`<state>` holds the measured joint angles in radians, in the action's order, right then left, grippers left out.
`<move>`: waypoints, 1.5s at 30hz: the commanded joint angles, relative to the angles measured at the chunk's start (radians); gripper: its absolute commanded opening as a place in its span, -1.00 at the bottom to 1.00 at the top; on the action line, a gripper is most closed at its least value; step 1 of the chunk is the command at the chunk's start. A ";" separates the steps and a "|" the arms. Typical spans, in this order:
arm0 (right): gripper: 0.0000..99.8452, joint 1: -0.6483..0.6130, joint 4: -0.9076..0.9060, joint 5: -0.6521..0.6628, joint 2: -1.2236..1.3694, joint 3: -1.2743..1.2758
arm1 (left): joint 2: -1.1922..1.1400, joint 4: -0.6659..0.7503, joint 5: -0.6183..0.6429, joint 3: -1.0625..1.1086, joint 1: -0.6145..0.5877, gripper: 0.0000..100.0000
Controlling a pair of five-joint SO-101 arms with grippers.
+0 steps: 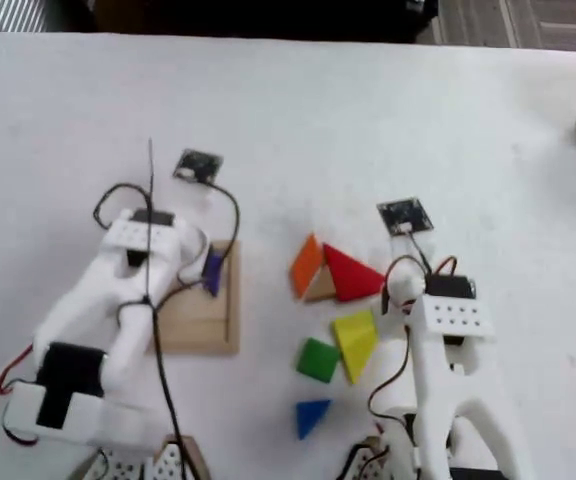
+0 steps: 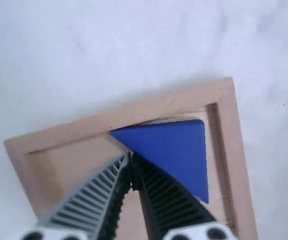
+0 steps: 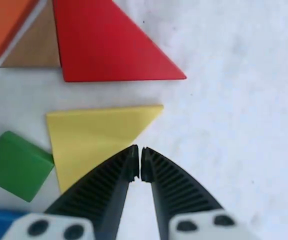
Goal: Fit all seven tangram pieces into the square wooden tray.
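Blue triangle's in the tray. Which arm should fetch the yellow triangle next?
Right, I'd say. The right arm has its jaws hanging shut at the edge of the yellow triangle. The left arm has its jaws over the tray, beside the blue triangle, farther from that piece.

No legible text, numbers or signs. Tangram pieces (image 3: 104, 45), wooden tray (image 2: 134, 112): plain surfaces, no print. Small dark boards (image 1: 198, 166): any markings too small to read.
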<state>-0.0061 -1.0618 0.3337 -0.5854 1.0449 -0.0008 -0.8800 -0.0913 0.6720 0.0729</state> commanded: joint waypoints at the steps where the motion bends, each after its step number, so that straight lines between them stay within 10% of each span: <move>1: -0.96 0.015 0.019 0.011 -0.027 -0.005 | -0.010 -0.020 0.012 -0.074 0.065 -0.95; 19: -0.96 -0.038 0.062 0.011 -0.027 0.025 | 0.315 -0.106 0.008 -0.020 0.027 -0.95; 31: -0.96 -0.045 0.071 0.011 -0.027 0.034 | 0.475 0.057 0.011 0.187 -0.354 -0.85; 45: -0.96 -0.039 0.071 0.011 -0.027 0.035 | 0.479 0.031 0.213 0.092 -0.492 -0.43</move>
<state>-0.0353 -1.0065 0.3337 -0.5869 1.0863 0.4319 -0.8370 0.0575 0.8270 -0.3859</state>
